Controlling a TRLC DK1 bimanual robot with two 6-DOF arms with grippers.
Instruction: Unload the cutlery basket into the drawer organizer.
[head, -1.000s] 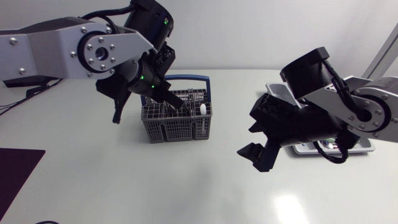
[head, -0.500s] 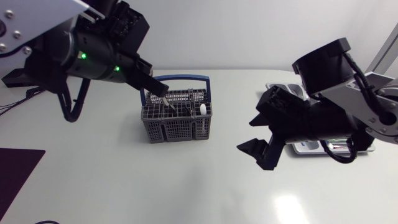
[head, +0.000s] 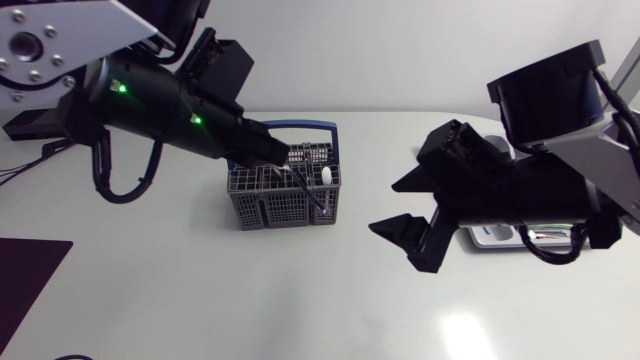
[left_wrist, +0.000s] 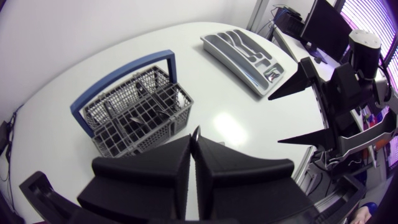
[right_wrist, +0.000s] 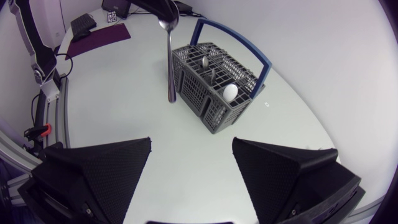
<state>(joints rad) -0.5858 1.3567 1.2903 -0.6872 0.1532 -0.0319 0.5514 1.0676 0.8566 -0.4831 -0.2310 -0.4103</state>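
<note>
The left gripper (left_wrist: 194, 138) is closed on a spoon (right_wrist: 170, 59), which is clamped at its bowl end between the fingertips. The handle hangs down over the cutlery basket (head: 265, 207); its lower end appears to be clear of the rim, though this cannot be confirmed. The spoon's long axis is near vertical in the right wrist view. In the head view it is seen running from the fingertips toward 4 o'clock.

The drawer organizer (left_wrist: 245, 62) is located at about 3 to 4 o'clock from the left gripper in the head view, well apart from the basket. The right gripper (right_wrist: 192, 143) is held open and empty, between basket and organizer. It is the nearer arm to the organizer, but the spoon is carried by the left.

In the head view the organizer is largely covered by the right arm. More cutlery and a white rounded object (right_wrist: 230, 91) are left in the basket; a spoon bowl shows among the cutlery.
</note>
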